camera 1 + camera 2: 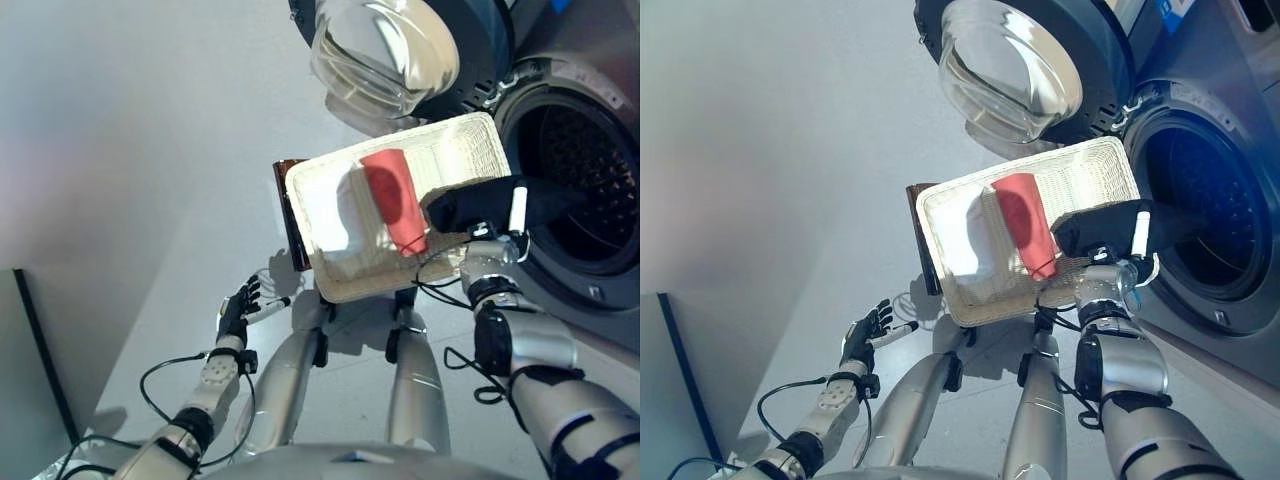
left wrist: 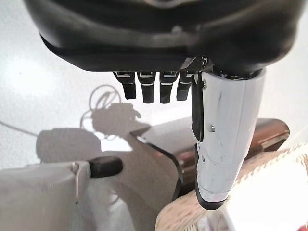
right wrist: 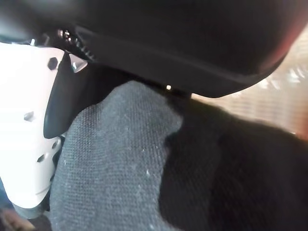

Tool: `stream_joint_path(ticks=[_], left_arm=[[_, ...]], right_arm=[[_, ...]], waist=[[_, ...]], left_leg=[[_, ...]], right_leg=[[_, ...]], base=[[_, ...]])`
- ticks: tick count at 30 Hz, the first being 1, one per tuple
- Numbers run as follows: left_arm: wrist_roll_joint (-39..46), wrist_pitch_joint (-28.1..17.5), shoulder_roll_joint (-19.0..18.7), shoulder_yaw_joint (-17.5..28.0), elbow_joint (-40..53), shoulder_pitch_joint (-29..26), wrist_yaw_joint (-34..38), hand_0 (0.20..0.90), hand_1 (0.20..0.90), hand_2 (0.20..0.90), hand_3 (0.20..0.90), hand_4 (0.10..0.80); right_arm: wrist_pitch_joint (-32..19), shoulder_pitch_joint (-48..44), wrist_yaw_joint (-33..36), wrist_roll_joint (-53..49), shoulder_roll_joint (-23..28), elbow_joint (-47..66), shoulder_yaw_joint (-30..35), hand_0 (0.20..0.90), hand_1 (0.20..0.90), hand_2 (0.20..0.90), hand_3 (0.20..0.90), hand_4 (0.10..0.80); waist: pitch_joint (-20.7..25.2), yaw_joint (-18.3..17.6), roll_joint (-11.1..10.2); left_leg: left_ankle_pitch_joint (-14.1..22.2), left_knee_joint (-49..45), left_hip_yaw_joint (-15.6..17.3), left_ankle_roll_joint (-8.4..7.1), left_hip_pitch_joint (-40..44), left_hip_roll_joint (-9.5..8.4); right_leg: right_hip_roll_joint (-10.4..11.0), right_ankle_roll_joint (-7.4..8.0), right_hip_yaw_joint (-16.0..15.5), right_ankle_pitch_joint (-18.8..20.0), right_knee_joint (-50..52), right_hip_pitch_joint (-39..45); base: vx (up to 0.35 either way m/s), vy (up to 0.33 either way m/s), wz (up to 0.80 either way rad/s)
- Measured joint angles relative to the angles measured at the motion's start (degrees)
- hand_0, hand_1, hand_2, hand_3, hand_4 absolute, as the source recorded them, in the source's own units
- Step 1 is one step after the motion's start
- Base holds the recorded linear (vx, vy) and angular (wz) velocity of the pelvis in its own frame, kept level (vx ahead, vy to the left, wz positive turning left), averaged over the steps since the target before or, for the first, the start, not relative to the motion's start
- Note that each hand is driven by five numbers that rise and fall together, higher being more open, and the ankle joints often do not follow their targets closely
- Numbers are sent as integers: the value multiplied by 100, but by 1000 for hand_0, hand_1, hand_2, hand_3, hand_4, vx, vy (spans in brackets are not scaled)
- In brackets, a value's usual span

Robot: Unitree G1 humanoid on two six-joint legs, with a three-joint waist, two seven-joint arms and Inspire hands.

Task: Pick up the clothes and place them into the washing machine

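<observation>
Right hand [image 1: 490,205] seemed clamped on a dark garment [image 1: 1175,225] over the basket [image 1: 330,270], apparently to feed the washing machine drum [image 1: 590,190].

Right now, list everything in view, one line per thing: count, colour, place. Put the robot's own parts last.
Washing machine: one, dark grey, on the robot's right, drum open.
Machine door: one, clear glass bowl in a dark ring, swung open beyond the basket.
Basket: one, cream wicker, on a stand in front of the robot, beside the drum opening.
Stand: one, dark brown, showing at the basket's left edge.
Red garment: one, rolled, lying in the basket.
White garment: one, in the basket, left of the red one.
Dark garment: one, black, at the basket's right edge towards the drum.
Left hand: low over the floor, fingers relaxed, holding nothing.
Right hand: closed on the dark garment.
</observation>
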State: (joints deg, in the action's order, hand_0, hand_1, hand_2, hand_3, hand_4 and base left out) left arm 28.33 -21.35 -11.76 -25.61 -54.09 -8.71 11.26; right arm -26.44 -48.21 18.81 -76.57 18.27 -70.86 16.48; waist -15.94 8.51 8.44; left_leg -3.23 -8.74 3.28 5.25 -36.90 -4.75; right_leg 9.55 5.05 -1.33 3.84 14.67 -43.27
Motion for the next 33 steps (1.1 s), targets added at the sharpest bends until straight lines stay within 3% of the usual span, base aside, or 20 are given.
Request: stream_joint_path(ticks=[6, 11, 14, 20, 23, 24, 25, 26, 29, 33], left_arm=[[173, -18, 87, -12, -160, 163, -1, 900, 900, 900, 900, 800], [203, -21, 113, -48, -176, 309, -10, 900, 900, 900, 900, 800], [213, -23, 128, -66, -184, 338, -15, 900, 900, 900, 900, 800], [265, -50, 132, -263, -187, 368, -7, 900, 900, 900, 900, 800], [274, -59, 135, -278, -176, 391, -6, 900, 900, 900, 900, 800], [275, -93, 136, -298, -172, 392, -4, 900, 900, 900, 900, 800], [283, -151, 136, -316, -175, 395, 12, 900, 900, 900, 900, 800], [288, -163, 135, -320, -175, 396, 18, 900, 900, 900, 900, 800], [292, -162, 135, -329, -169, 396, 16, 900, 900, 900, 900, 800], [294, -162, 139, -319, -265, 403, 6, 900, 900, 900, 900, 800]], right_arm=[[-417, -16, -23, -268, -65, 213, 225, 200, 200, 200, 200, 300], [-738, -58, 79, -270, -40, 392, 484, 200, 200, 200, 200, 300], [-936, -160, 362, -244, 72, 635, 737, 200, 200, 200, 200, 300], [-1425, -650, 1126, 122, 793, 1195, 891, 200, 200, 200, 200, 300], [-1476, -747, 1618, 554, 829, 1583, 874, 200, 200, 200, 200, 300], [-1480, -777, 1861, 738, 819, 1583, 880, 310, 310, 310, 310, 378], [-1482, -789, 2060, 913, 810, 1583, 879, 856, 856, 856, 856, 769], [-1481, -789, 2149, 1020, 806, 1582, 873, 900, 900, 900, 900, 800], [-1468, -789, 2097, 1031, 814, 1542, 790, 900, 900, 900, 900, 800], [-1092, -796, 1355, 946, 869, 602, 321, 900, 900, 900, 900, 800]], waist=[[222, 165, 332], [261, 150, 389], [262, 140, 391], [307, 147, 459], [352, 129, 522], [374, 150, 556], [380, 171, 581], [381, 178, 588], [381, 146, 588], [379, 51, 585]], left_leg=[[-34, 137, 47, 9, 151, -28], [-54, 189, 116, 1, 175, -21], [-53, 198, 190, 2, 173, -33], [-54, 240, 284, 3, 169, -56], [-59, 285, 285, 7, 176, -57], [-60, 290, 283, 8, 177, -57], [-60, 291, 280, 8, 182, -62], [-60, 291, 278, 8, 183, -68], [-60, 292, 270, 8, 183, -96], [-60, 299, 271, 8, 264, -96]], right_leg=[[8, 33, 87, 45, -97, 90], [-13, 34, 168, 46, -104, 56], [-18, 37, 264, 48, -106, -4], [-31, 115, 428, 156, -248, -42], [-46, 118, 461, 220, -286, -54], [-47, 118, 465, 222, -283, -58], [-47, 109, 479, 228, -278, -62], [-47, 109, 499, 228, -277, -72], [-34, 110, 545, 229, -253, -106], [-37, 110, 554, 225, -231, -46]], base=[[2, 17, -7], [6, 4, -6], [6, 19, -13], [-9, 16, -14], [-12, 9, -8], [-16, 13, -3], [-16, 6, -5], [-21, 1, -6], [-22, 3, -6], [-5, -7, -1]])
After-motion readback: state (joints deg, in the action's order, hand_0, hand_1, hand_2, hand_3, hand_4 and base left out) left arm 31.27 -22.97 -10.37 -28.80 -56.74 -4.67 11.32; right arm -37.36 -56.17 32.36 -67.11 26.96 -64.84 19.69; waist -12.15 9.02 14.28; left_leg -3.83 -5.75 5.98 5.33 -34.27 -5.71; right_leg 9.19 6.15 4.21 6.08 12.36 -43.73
